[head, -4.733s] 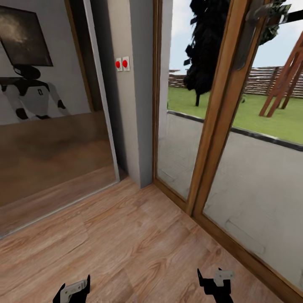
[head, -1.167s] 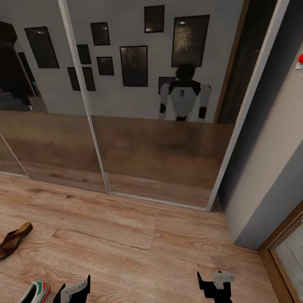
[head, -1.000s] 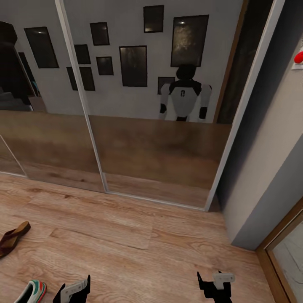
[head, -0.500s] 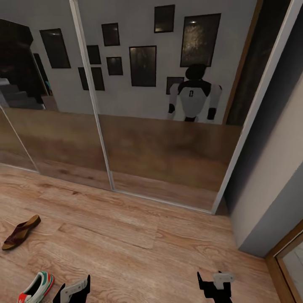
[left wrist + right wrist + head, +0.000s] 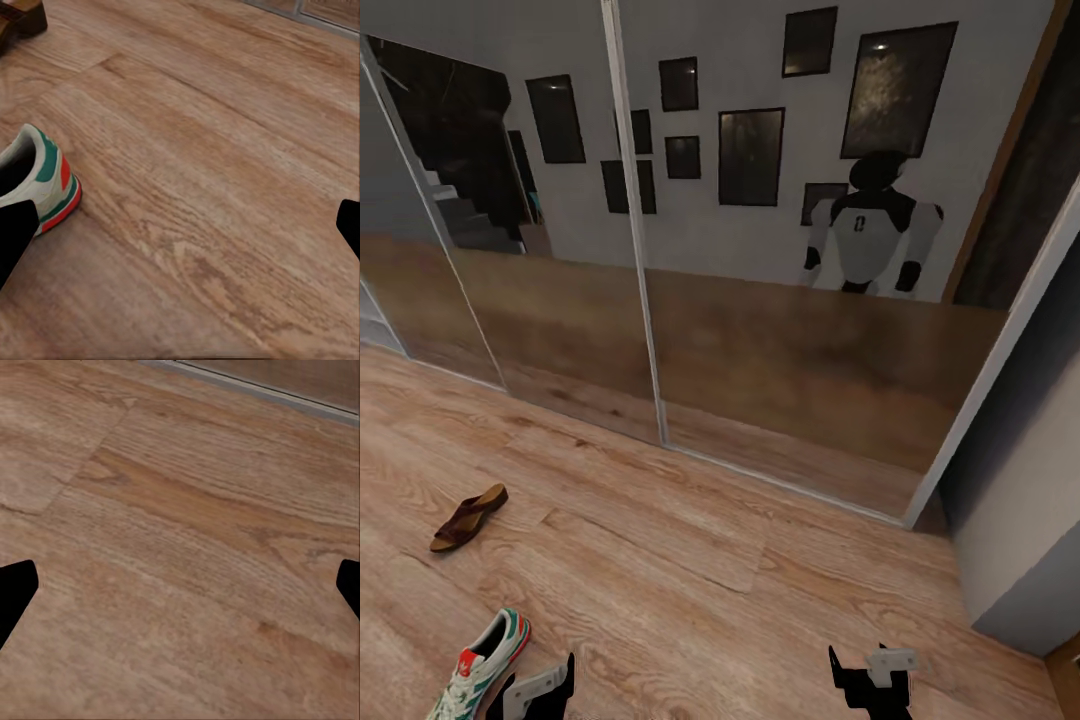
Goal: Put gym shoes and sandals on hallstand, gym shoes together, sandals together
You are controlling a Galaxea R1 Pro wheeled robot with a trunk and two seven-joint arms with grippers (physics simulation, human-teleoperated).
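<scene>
One gym shoe (image 5: pixel 482 665), off-white with green stripes and red accents, lies on the corridor floor (image 5: pixel 690 560) at the lower left, just left of my left gripper (image 5: pixel 538 688). Its heel (image 5: pixel 37 176) sits beside one finger in the left wrist view. One dark brown sandal (image 5: pixel 468 518) lies farther out on the left; its end (image 5: pixel 19 15) reaches the left wrist view's corner. The left gripper (image 5: pixel 180 232) and right gripper (image 5: pixel 180 589) are open and hold nothing. My right gripper (image 5: pixel 865 678) hangs over bare planks. The hallstand is out of view.
Mirrored sliding doors (image 5: pixel 760 330) run along the far side of the floor and reflect the robot and framed pictures. A grey wall corner (image 5: pixel 1020 540) stands at the right. Open floor stretches between the doors and my grippers.
The camera has swung left, so shoe and sandal sit farther right in view and more of the gym shoe shows. Both grippers hold the same open pose.
</scene>
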